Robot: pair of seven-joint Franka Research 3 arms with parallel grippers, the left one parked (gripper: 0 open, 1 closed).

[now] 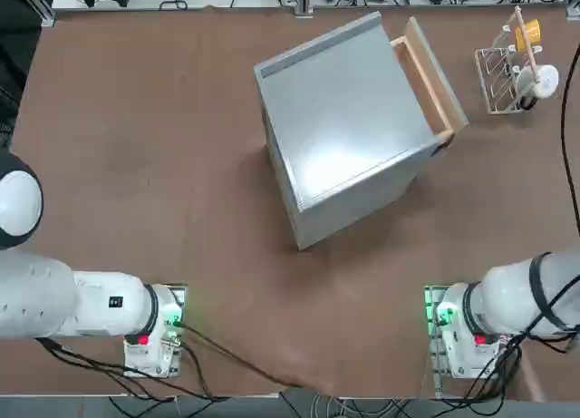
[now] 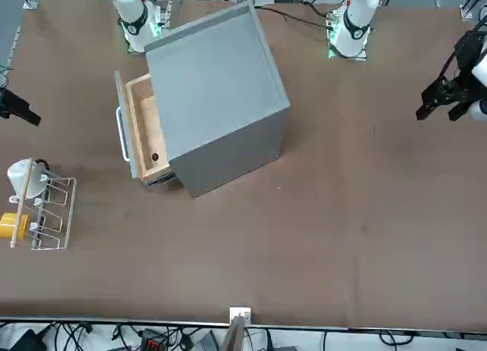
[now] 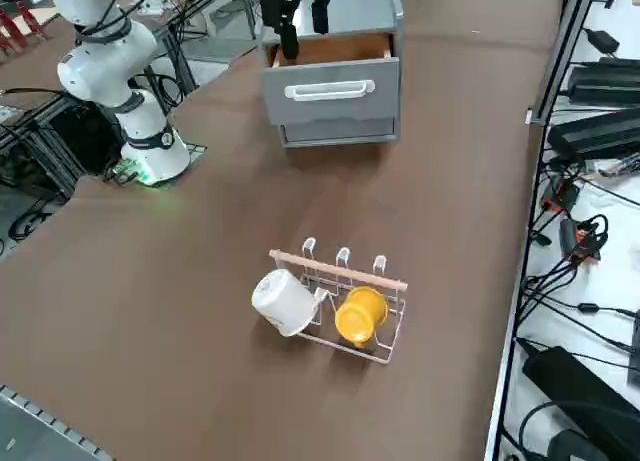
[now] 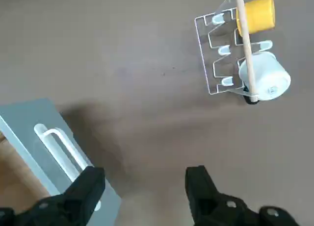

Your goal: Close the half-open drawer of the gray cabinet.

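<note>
Left to right in my front view, my right gripper (image 4: 143,171) hangs at the edge, its two fingers spread apart with nothing between them. Next comes a white wire rack (image 2: 58,214) holding a white mug (image 2: 28,179) and a yellow mug (image 2: 14,226). Then I see the drawer (image 2: 149,130), partly open with its white handle (image 2: 122,134) facing the rack's side of the table, and the gray cabinet (image 2: 217,84) it slides from.

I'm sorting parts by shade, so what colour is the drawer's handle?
White; the right side view shows the handle best.
</note>
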